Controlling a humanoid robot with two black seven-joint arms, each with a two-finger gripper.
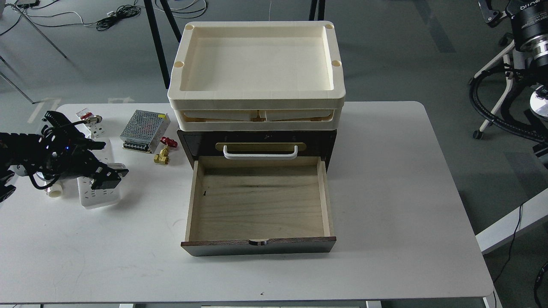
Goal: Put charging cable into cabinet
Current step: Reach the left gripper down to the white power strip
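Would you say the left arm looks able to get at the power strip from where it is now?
Probably yes. The left claw is already right over the white power strip near the table's left edge, and nothing lies between them. Whether its fingers are touching the strip, I cannot tell.

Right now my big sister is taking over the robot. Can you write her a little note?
Left gripper: over the charging cable at the table's left side; whether it grips yet, I cannot tell.
Right gripper: not in view.
Done: the cabinet's lower drawer is pulled open and holds nothing.
Left: lift the cable, carry it right, set it in the drawer.
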